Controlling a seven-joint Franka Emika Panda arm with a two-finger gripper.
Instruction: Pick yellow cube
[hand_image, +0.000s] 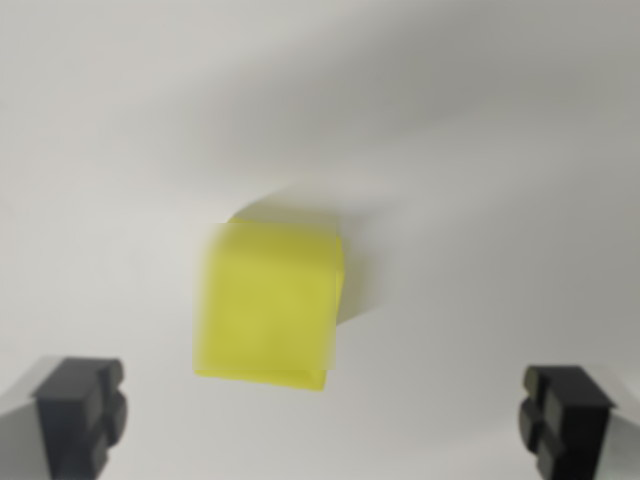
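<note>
A yellow cube (268, 303) rests on a white surface near the middle of the wrist view, blurred by motion. My gripper (322, 415) is open, its two dark fingertips at the bottom corners: one at the wrist view's left (82, 412), the other at the right (565, 415). The cube lies between the fingertips and a little beyond them, nearer the left one. Nothing is held between the fingers.
The white surface (480, 150) fills the whole view, with a soft grey shadow across its upper part. No other objects show.
</note>
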